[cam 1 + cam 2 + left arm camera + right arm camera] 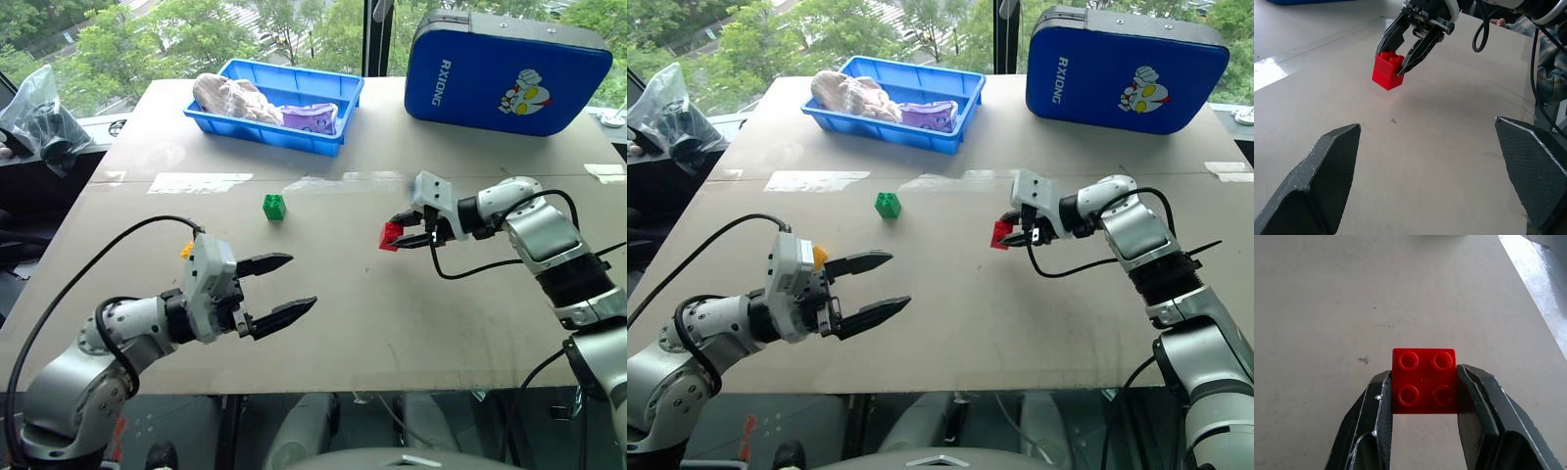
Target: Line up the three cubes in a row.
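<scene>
Red cube (1423,380) sits pinched in the right gripper (411,227) over bare mid-table; green cube (274,207) lies left; left gripper (284,287) gapes empty near the front edge.

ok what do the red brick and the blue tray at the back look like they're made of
Small red studded brick: looks like hard moulded plastic, glossy, with crisp round studs and sharp edges. Blue rectangular tray: probably thin moulded plastic too, going by its uniform colour, rolled rim and slight sheen.

The right gripper (404,233) holds the red cube (391,235) above the table (392,323); the green cube (274,207) stands apart; the left gripper (284,286) is open, empty
</scene>
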`<state>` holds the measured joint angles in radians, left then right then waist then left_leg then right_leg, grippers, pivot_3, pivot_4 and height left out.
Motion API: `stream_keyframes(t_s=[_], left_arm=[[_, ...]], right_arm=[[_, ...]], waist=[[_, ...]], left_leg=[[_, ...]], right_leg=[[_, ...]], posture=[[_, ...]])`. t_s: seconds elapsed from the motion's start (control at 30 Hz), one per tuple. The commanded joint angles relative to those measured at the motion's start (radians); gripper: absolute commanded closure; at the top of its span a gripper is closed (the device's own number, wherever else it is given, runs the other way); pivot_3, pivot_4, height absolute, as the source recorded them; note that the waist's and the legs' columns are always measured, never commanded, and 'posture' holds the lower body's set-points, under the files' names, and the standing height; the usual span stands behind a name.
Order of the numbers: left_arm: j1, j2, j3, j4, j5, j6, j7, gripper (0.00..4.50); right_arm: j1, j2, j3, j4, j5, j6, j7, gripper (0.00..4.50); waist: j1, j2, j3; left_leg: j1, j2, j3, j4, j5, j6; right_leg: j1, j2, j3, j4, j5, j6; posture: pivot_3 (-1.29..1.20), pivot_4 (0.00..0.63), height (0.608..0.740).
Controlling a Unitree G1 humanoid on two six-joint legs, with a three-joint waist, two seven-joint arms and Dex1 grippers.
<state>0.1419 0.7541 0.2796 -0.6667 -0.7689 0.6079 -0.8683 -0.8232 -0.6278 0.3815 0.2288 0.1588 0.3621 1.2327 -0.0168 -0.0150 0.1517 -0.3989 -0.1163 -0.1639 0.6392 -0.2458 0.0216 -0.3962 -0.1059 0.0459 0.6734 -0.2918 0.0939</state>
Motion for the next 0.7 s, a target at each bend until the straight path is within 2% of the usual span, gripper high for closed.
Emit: stream_keyframes(t_s=[0.03,0.6,0.7], left_arm=[[0.024,0.020,0.038,-0.048,-0.003,-0.020,0.001,0.00],[0.024,0.031,0.037,-0.033,0.010,-0.028,0.012,0.00],[0.023,0.033,0.038,-0.026,0.017,-0.026,0.017,0.00]], right_arm=[[-0.015,-0.019,-0.004,-0.024,-0.029,-0.030,0.039,3.20],[0.079,0.003,-0.004,-0.076,-0.083,-0.042,0.052,3.20],[0.093,0.006,-0.007,-0.080,-0.079,-0.052,0.058,1.72]], waist=[[0.000,0.000,0.000],[0.000,0.000,0.000],[0.001,0.000,0.000]], left_leg=[[0.000,0.000,0.000,0.000,0.000,0.000],[0.000,0.000,0.000,-0.001,0.000,0.000],[0.000,0.000,0.000,-0.001,0.000,0.000]], right_leg=[[0.000,0.000,0.000,0.000,0.000,0.000],[0.000,0.000,0.000,-0.001,0.000,0.000],[0.000,0.000,0.000,-0.001,0.000,0.000]], posture=[[0.00,0.150,0.740],[0.00,0.150,0.740],[0.00,0.150,0.740]])
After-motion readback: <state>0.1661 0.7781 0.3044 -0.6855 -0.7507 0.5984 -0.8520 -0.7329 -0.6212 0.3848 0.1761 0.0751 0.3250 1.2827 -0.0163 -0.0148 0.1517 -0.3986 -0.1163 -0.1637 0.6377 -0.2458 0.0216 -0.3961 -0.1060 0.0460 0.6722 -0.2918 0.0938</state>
